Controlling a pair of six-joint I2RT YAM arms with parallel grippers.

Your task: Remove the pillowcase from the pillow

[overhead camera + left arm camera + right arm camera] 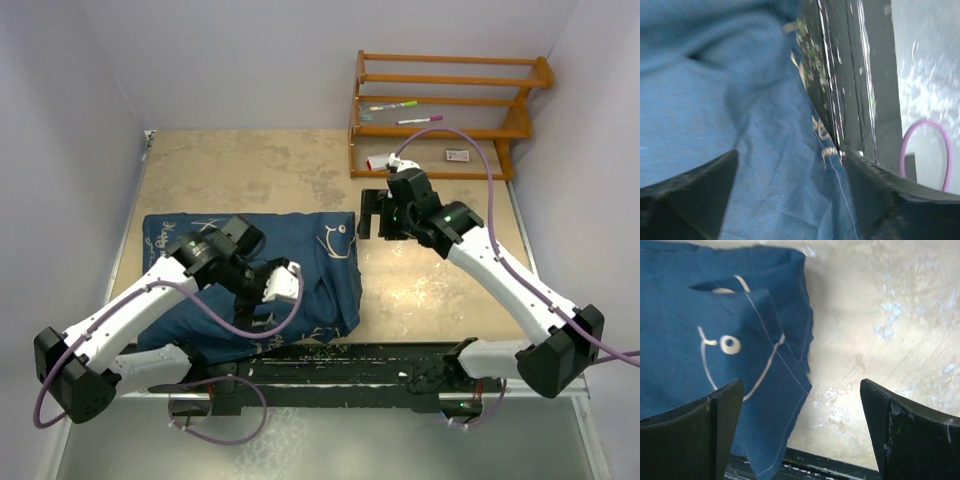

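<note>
Two arms in my top view, both with jaws spread wide and gripping nothing. Left gripper [283,284] hovers over the near right part of the pillowcase [320,262]; my left wrist view shows its dark fingers [695,192] standing apart with blue cloth filling the gap below them, but blur keeps me from telling whether they touch it. Right gripper [372,214] sits just beside the pillowcase's far right corner, over the bare table [250,165]; right wrist view has its fingers [705,427] wide apart, a printed flap of the cover [747,390] lying between them on the mottled tabletop. Pillowcase lies rumpled on the left half of the table, reaching to the near edge by the black base rail [340,365]. Pillow not visible to me anywhere; I cannot tell whether it is inside. Wooden rack [445,110] with markers stands at the far right.
</note>
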